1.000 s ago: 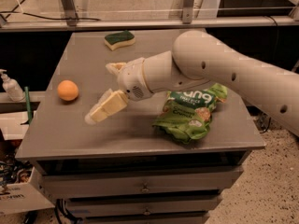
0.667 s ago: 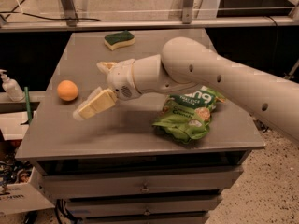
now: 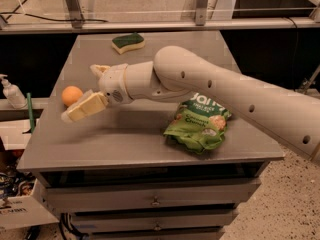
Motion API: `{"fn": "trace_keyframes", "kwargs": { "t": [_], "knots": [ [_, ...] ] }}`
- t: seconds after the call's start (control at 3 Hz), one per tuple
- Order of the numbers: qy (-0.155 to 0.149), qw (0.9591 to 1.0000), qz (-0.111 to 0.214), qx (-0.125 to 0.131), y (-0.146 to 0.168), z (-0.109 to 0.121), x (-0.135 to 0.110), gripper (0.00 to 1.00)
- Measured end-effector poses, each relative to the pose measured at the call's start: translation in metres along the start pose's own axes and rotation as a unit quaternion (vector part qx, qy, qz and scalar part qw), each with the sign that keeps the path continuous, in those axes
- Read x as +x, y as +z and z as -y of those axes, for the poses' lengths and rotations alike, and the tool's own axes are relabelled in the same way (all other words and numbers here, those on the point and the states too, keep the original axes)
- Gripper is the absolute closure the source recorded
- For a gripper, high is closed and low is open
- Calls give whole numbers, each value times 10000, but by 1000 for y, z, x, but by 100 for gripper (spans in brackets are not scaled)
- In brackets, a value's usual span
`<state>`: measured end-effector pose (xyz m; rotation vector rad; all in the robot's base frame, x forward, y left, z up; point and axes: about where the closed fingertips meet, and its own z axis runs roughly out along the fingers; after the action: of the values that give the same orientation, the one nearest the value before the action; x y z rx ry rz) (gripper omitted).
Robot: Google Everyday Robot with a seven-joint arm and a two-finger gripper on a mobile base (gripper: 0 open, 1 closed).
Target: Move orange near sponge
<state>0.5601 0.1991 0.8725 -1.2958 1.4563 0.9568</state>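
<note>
The orange (image 3: 70,94) lies near the left edge of the grey table (image 3: 125,139). The sponge (image 3: 128,42), dark green on top with a yellow body, lies at the far middle of the table, well apart from the orange. My gripper (image 3: 80,92) is open and reaches in from the right. One finger (image 3: 83,108) lies just in front of the orange and the other (image 3: 99,69) stands behind and to its right. The orange sits at the mouth of the fingers, not held.
A green snack bag (image 3: 199,124) lies on the table's front right, under my arm. A soap bottle (image 3: 11,91) stands off the table to the left. Drawers run below the table's front edge. A metal rail crosses behind the table.
My gripper has moved left across the table toward the orange and now has its fingers beside it. The orange, sponge and bag have not moved.
</note>
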Motion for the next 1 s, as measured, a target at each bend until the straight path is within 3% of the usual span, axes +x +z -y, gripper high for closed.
{"fn": "trace_keyframes", "kwargs": {
  "t": [1.0],
  "knots": [
    [185, 9998, -24, -102, 34, 12, 25, 0]
  ]
}}
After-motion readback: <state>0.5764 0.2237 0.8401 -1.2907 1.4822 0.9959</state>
